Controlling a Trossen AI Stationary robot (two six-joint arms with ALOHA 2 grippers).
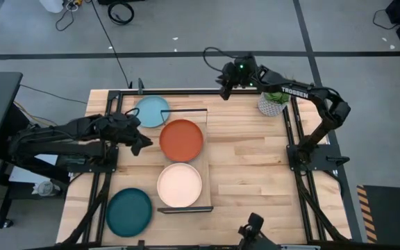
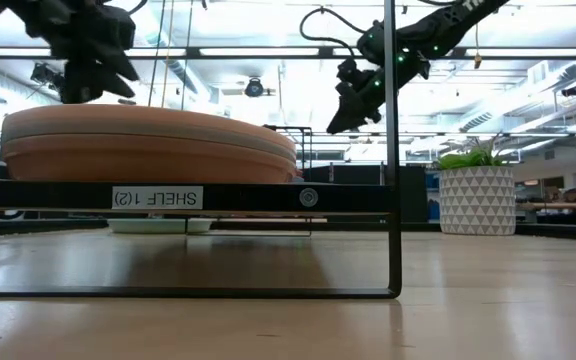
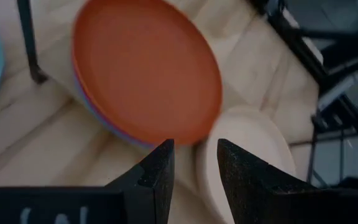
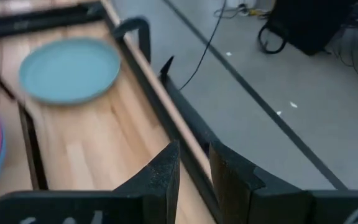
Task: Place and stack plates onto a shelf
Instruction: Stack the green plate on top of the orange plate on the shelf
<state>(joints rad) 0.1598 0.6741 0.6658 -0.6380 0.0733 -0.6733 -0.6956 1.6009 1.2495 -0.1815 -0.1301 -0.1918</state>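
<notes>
An orange plate (image 1: 181, 139) tops a stack on the far half of the shelf (image 1: 207, 160); blue and magenta rims show under it in the left wrist view (image 3: 98, 115). A peach plate (image 1: 180, 185) tops a stack on the shelf's near half. A light blue plate (image 1: 151, 111) lies on the table at the far left, and a dark teal plate (image 1: 129, 212) at the near left. My left gripper (image 1: 144, 144) hovers just left of the orange stack, fingers a little apart and empty (image 3: 194, 168). My right gripper (image 1: 224, 92) is raised over the table's far edge, fingers a little apart and empty (image 4: 194, 165).
A potted green plant in a white patterned pot (image 1: 273, 103) stands at the far right of the table. The shelf's black wire frame (image 2: 392, 150) rises at its ends. Bare tabletop (image 1: 248, 167) lies right of the shelf.
</notes>
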